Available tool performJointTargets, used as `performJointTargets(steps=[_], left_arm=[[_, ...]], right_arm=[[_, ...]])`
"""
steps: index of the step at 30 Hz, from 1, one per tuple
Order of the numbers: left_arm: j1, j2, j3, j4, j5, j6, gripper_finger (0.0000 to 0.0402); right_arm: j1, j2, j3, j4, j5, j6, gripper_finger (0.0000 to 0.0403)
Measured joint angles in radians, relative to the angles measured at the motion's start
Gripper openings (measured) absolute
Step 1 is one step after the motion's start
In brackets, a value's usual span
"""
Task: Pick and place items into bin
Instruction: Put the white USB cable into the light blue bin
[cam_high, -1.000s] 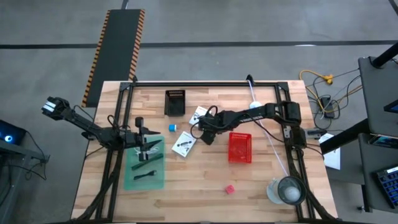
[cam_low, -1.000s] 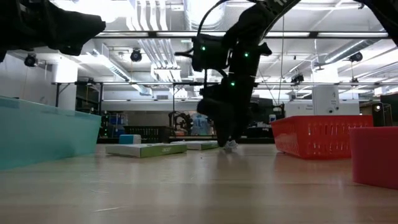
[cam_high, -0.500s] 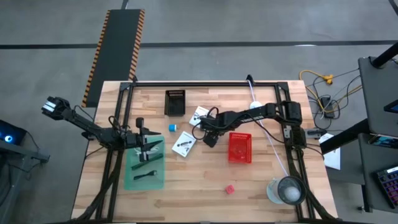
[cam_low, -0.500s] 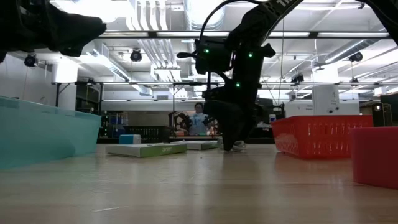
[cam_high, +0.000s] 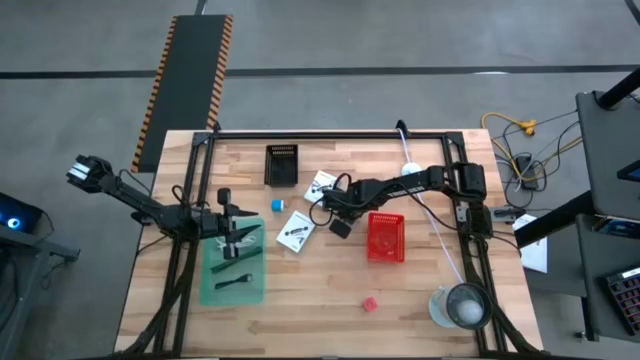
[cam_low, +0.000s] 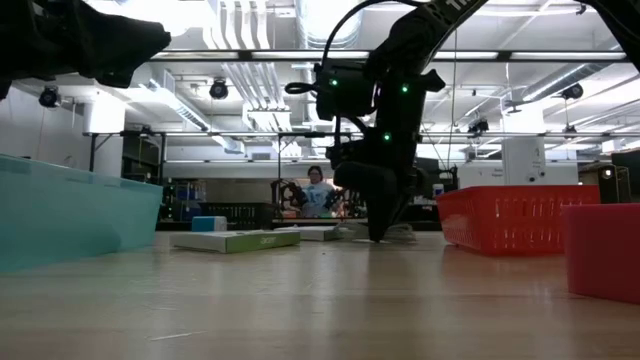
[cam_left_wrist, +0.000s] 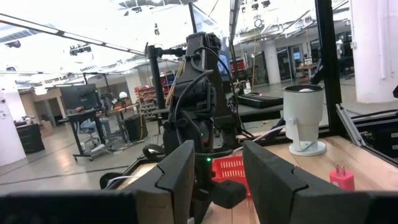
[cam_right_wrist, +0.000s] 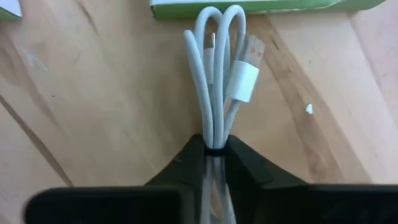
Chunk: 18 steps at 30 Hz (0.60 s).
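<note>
My right gripper (cam_high: 340, 227) stands at mid-table, left of the red basket (cam_high: 385, 237), pointing down and shut on a coiled white cable (cam_right_wrist: 217, 68). Over the teal bin (cam_high: 215, 285) at the left, my left gripper (cam_left_wrist: 217, 174) hangs open with nothing between its fingers. Dark pieces (cam_high: 232, 282) lie in that bin. A blue cube (cam_high: 275, 205), two white packets (cam_high: 295, 230) (cam_high: 318, 184) and a red cube (cam_high: 370, 302) lie flat on the wood. My right gripper pinches the white cable bundle between its two fingers at the bundle's middle (cam_right_wrist: 214, 142), where a dark band wraps it. The fingers come from above and lie along the bundle. The looped end (cam_right_wrist: 217, 18) and the plug (cam_right_wrist: 242, 81) rest on the table.
A black slotted basket (cam_high: 282, 165) sits at the back. A white round container (cam_high: 460, 305) stands at the near right corner. A green-edged packet (cam_right_wrist: 261, 6) lies just beyond the cable's loops. A black frame (cam_high: 330, 135) borders the table.
My right gripper has shifted a little toward the red basket and the near edge, staying low at the table top.
</note>
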Motion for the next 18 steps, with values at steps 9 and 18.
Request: performJointTargets(steps=[9,18], left_arm=[[0.000,0.021,0.000,-0.001,0.000,0.001,0.0121],[0.000,0.035,0.000,0.000,0.000,0.001,0.0121]], right_arm=[[0.030,-0.054,-0.006,0.003,0.004,0.033,0.0025],[0.146,-0.147,-0.009,0.326,0.058,-0.215,0.0025]])
